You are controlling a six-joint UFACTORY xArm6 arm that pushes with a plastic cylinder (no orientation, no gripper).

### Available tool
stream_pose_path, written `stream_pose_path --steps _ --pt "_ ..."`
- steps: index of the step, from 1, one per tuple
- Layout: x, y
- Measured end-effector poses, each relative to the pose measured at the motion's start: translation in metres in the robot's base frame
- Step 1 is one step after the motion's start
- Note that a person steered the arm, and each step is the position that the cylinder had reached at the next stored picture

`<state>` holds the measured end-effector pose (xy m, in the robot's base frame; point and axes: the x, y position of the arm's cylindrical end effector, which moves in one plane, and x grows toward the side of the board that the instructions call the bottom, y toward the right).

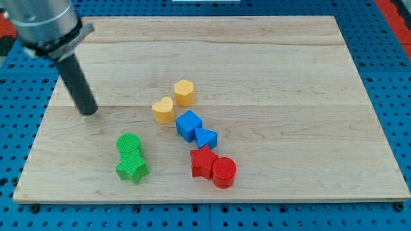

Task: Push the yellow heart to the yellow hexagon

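The surface (270, 58) is a pale wooden board of glued planks, lying on a blue pegboard (398, 77). Eight blocks lie on it, all in its lower middle. The yellow hexagon (184, 92) sits just up and to the right of the yellow heart (163, 110), near it but apart. Below the heart's right, the blue cube (189, 125) touches the blue triangle (206, 138). Further down, the red star (203, 162) touches the red cylinder (223, 172). To the view's left, the green cylinder (129, 145) touches the green star (132, 169) below it. My tip (88, 111) rests on the surface well left of the heart.
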<state>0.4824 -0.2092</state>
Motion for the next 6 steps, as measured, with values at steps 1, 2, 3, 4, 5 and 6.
stream_pose_path --steps 1,2,3,4,5,6 --pt "0.055 0.012" --pt "0.116 0.019" --pt "0.127 0.063" --pt "0.119 0.044" --pt "0.091 -0.016" --pt "0.036 -0.017"
